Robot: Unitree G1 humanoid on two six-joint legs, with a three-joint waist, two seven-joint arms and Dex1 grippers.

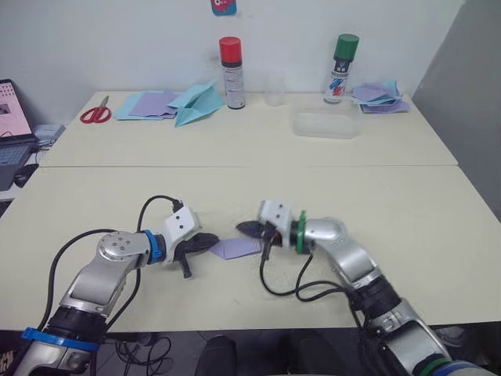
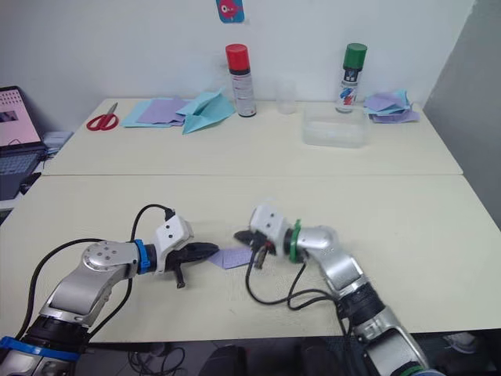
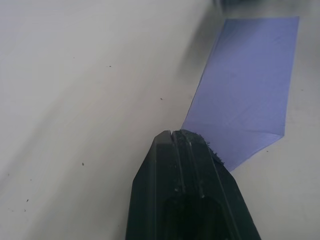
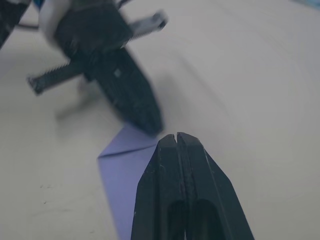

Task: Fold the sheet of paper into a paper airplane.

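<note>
Where both tools meet, paper [image 1: 237,248]

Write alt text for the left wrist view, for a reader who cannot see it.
The left pincer, fingers pressed shut, rests its tip at the near corner of the lavender sheet of paper. The sheet lies flat on the pale table and stretches away from the pincer.

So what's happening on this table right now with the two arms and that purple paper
The robot is working a small sheet of paper lying flat near the front of the table. The left gripper is at its pointed end and the right gripper at the opposite end, both with jaws closed, the left tip down at the paper, the right one raised. It is partly folded, not yet an airplane. Scissors, a light blue paper plane, two spray cans and paper piles sit at the back.
</note>
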